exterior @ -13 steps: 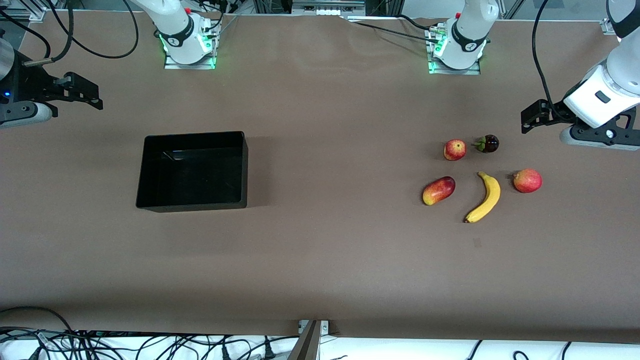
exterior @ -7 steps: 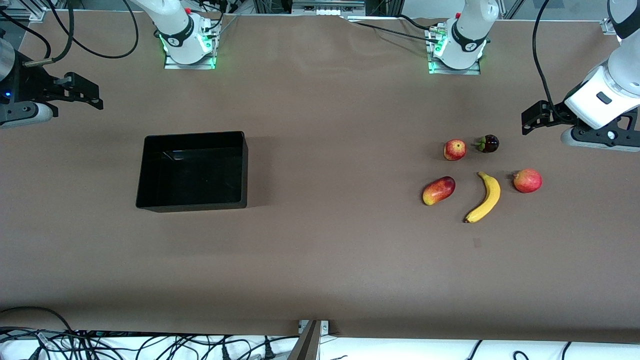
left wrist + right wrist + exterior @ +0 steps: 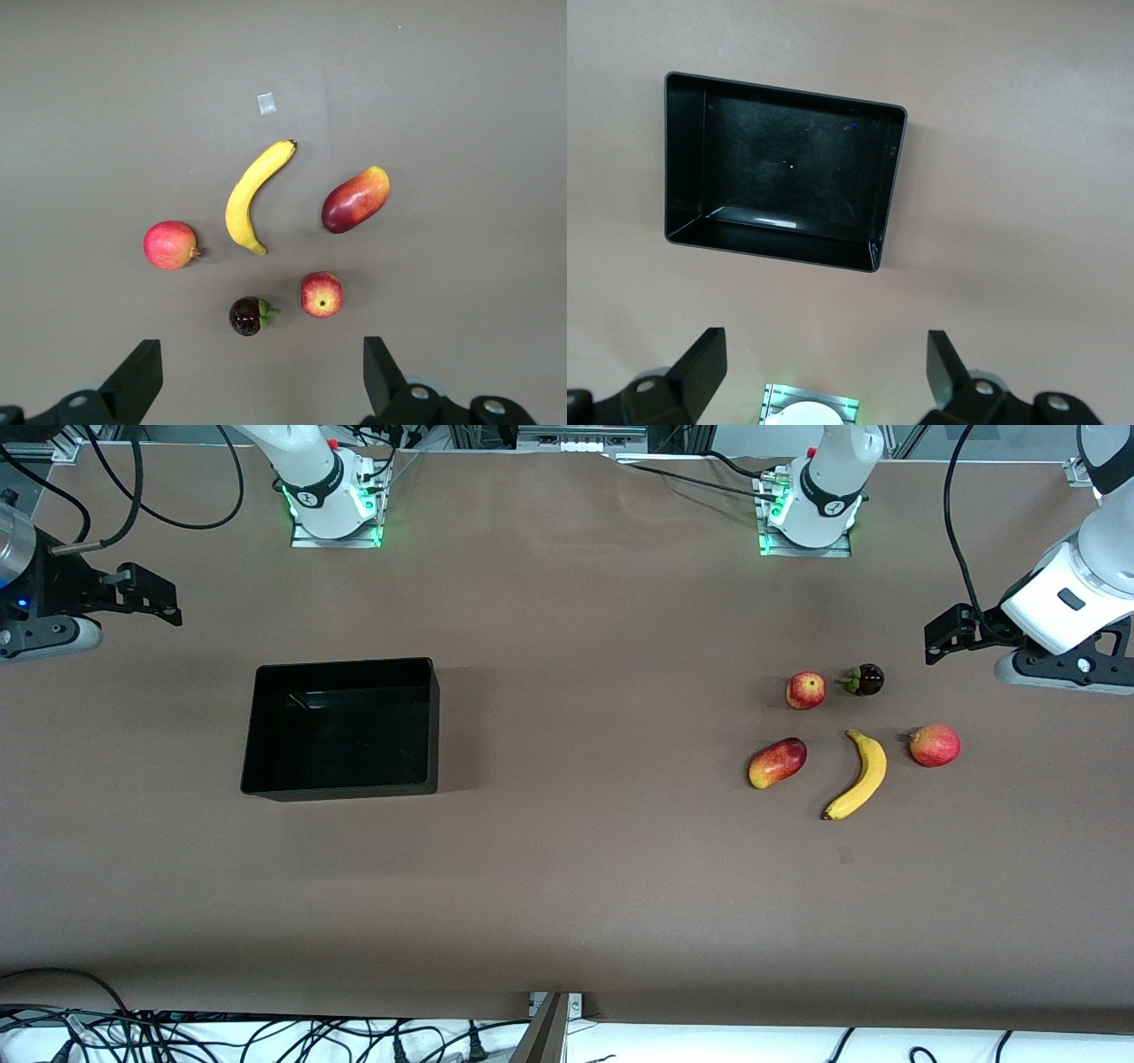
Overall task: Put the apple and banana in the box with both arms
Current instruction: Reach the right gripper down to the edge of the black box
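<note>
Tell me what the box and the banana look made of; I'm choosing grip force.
The box looks like hard black plastic, glossy inside: a bright streak of light reflects off its floor. The banana has an even, smooth yellow skin with dark tips; whether it is real or a plastic model cannot be told.

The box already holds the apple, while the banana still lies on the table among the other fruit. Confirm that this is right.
Not right. The box holds nothing, as the right wrist view shows. The apple still sits on the table beside the dark round fruit, as the front view shows. The banana does lie on the table among the other fruit.
</note>
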Robot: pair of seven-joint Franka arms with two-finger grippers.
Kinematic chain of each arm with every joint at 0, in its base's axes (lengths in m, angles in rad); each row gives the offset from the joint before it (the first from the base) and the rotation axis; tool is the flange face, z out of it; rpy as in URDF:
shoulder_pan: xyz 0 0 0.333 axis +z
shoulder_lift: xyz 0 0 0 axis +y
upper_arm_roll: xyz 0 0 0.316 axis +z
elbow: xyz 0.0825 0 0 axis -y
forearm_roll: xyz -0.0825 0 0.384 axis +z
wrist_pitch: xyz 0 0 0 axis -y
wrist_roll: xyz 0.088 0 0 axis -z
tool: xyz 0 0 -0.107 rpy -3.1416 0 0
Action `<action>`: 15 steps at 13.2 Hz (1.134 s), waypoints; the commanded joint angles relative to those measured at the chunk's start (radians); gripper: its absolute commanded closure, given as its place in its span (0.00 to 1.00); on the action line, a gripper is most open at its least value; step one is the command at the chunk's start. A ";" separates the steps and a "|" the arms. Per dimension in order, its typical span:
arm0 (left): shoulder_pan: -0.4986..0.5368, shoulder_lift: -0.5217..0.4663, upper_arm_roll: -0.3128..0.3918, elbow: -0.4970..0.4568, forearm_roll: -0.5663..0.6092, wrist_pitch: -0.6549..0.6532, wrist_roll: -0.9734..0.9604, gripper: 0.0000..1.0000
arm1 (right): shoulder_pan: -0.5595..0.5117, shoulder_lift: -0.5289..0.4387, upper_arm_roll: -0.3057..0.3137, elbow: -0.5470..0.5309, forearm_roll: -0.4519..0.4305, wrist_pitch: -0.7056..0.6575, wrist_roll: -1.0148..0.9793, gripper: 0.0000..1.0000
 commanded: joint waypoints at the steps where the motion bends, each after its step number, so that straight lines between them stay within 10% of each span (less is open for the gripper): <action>1: -0.005 0.023 0.000 0.040 0.013 -0.024 -0.010 0.00 | -0.013 -0.010 0.006 -0.124 -0.035 0.127 -0.011 0.00; 9: -0.004 0.023 0.000 0.040 0.012 -0.024 -0.009 0.00 | -0.058 0.097 -0.033 -0.617 -0.054 0.821 -0.008 0.00; 15: 0.001 0.034 0.002 0.049 0.013 -0.026 -0.007 0.00 | -0.099 0.176 -0.037 -0.786 -0.046 0.996 -0.008 0.12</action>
